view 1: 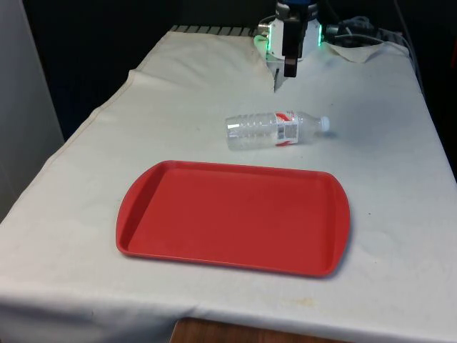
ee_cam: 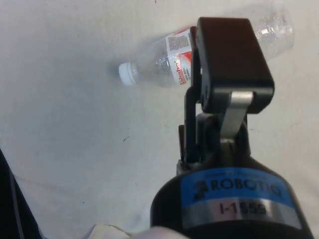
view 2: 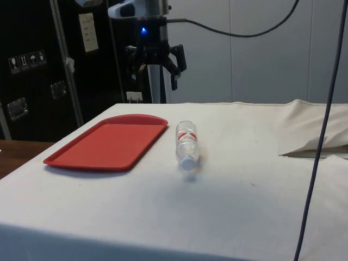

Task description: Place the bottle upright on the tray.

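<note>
Setting: a robotics laboratory or test room, not a home. Evidence: a work table [view 1: 400,236] draped in a plain white cloth [view 2: 228,206], creased and bunched at the far end; black curtains [view 1: 93,50] hung behind it. At the side stood dark cabinets [view 2: 32,70] carrying small printed handling stickers [view 2: 24,61] and a paper notice [view 2: 87,31]. A metal upright pole [view 2: 65,60] leaned before them. Loose black cables [view 2: 321,136] ran overhead and down across the cloth. A plain pale partition wall [view 2: 261,65] closed the far side.
</note>
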